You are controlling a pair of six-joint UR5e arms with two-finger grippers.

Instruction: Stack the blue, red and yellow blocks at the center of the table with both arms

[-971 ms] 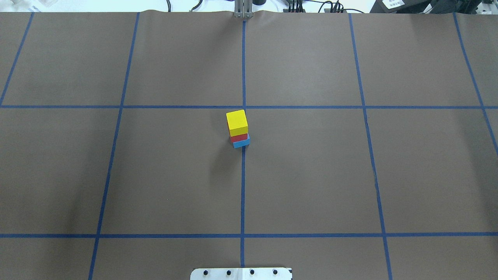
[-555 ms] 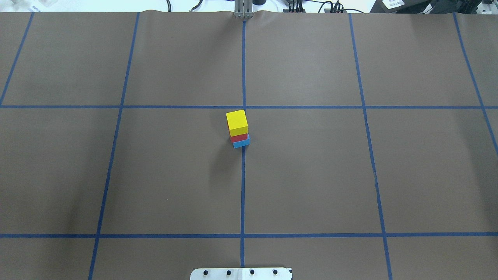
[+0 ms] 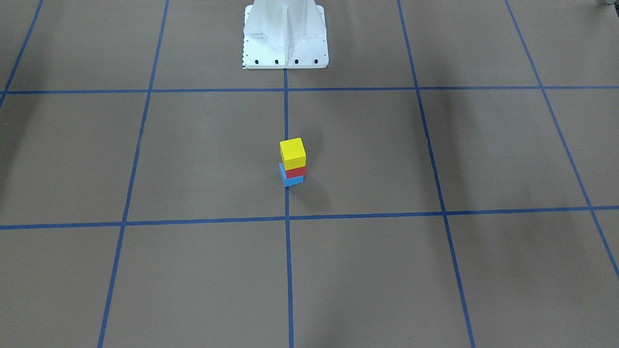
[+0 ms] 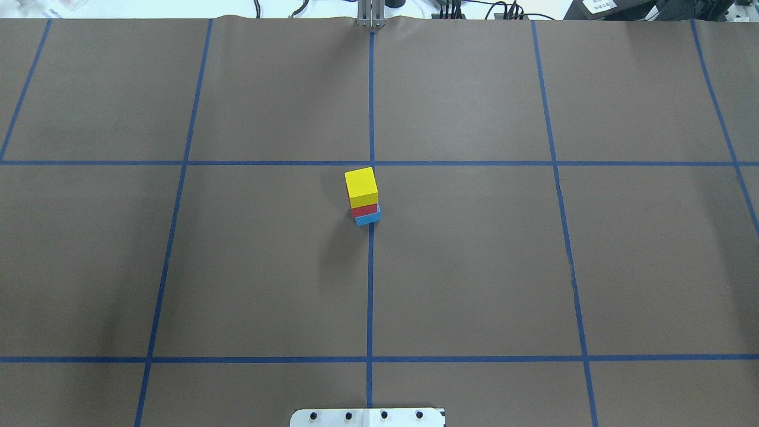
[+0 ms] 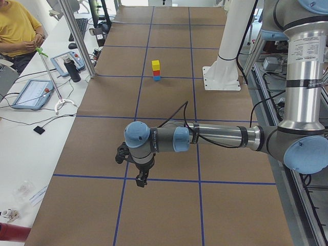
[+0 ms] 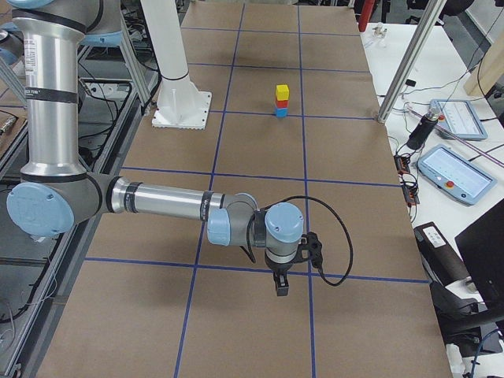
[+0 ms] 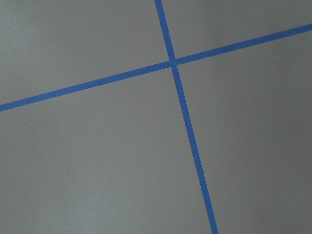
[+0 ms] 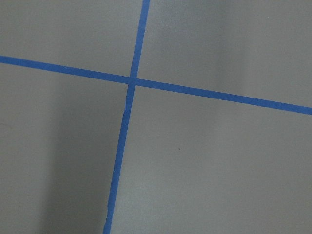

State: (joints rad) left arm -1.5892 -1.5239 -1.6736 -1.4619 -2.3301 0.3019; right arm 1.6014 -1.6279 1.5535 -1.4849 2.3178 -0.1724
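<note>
- Yellow block (image 4: pixel 361 184): top of the stack, resting on the red block (image 4: pixel 364 210).
- Red block: middle, resting on the blue block (image 4: pixel 368 219).
- Blue block: bottom, on the brown table (image 4: pixel 474 267), turned slightly off the red one.
- Stack: upright on the central tape line (image 4: pixel 370 284), just at 6 o'clock of a tape crossing in the overhead view. No claw touches it.
- Robot base (image 3: pixel 285 38): at 12 o'clock of the stack in the front-facing view, well apart.
- Left gripper (image 5: pixel 140 179): pointing down above the table, at 6 o'clock of the stack in the left side view, well apart. Claw wide open.
- Right gripper (image 6: pixel 281 285): pointing down, at 6 o'clock of the stack in the right side view, well apart. Claw wide open.
</note>
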